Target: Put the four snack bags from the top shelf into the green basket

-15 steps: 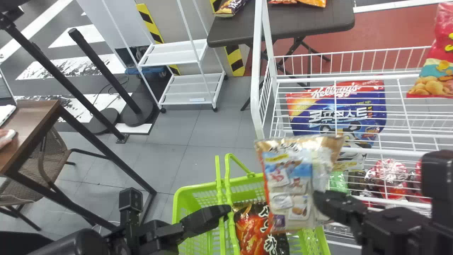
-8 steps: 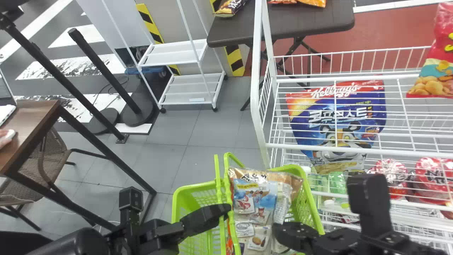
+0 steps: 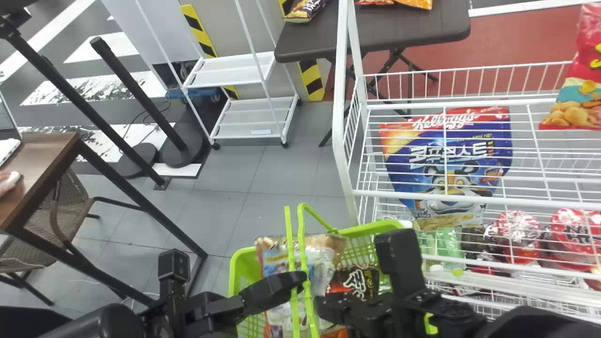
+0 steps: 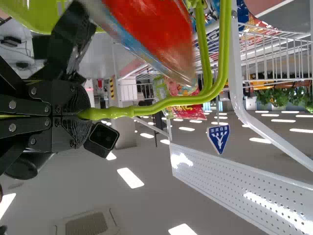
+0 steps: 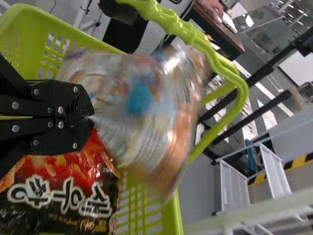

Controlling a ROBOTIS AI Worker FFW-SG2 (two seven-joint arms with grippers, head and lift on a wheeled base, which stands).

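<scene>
The right black gripper (image 3: 324, 307) pinches one silver-and-gold plastic snack bag (image 3: 324, 263) in the mouth of one green plastic basket (image 3: 237, 263), its two handles (image 3: 305, 253) clenched by the left black gripper (image 3: 300, 280). Inside lies one red-and-black, white-lettered bag (image 3: 357, 284). Beyond stands a white wire rack (image 3: 345, 155).

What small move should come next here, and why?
Probably lower the pale snack bag slightly into the green basket, beside the red-and-black bag, before letting go. The right gripper pinches it by one edge, and the bag overlaps the basket's rim, while the left gripper grips the handle.
</scene>
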